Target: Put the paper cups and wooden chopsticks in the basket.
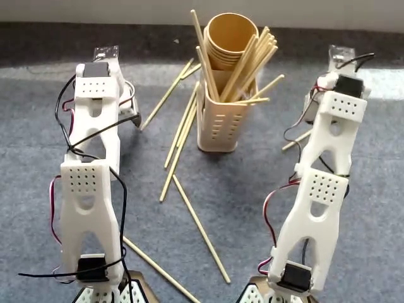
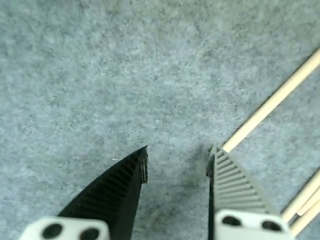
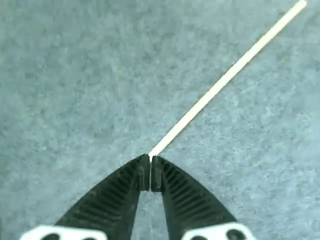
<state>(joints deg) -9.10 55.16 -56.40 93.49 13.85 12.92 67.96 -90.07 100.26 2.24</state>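
1. The basket (image 1: 218, 126) stands at 12 o'clock on the grey tabletop (image 1: 252, 202), between the two arms. The paper cups (image 1: 231, 38) are stacked inside it, and a sheaf of standing chopsticks (image 1: 252, 63) leans out toward 1 o'clock.
2. The cups look done, so sticks are what is left to do. Several loose chopsticks (image 1: 180, 136) lie between the basket and the left arm, and others lie toward 6 o'clock.
3. The left claw (image 2: 178, 155) is partly open, low over the fabric, and holds nothing. The left-hand chopstick (image 2: 270, 102) has its near end just beside the pale fingertip (image 2: 216, 152), outside the gap. In the high view it runs from the claw toward 1 o'clock.
4. The right claw (image 3: 150, 160) is closed, with only a hairline between its fingers. The end of the right-hand chopstick (image 3: 225, 80) meets the fingertips. It looks butted against them rather than pinched, though I cannot be sure. In the high view this stick lies along the 8-to-2 line, with the basket at about 9 o'clock of it.
5. Each stick runs straight away from its claw, end-on, not across the gap. A grasp would need the jaws astride the shaft. I judge that the left claw needs a small sideways shift, while the right claw must open first.
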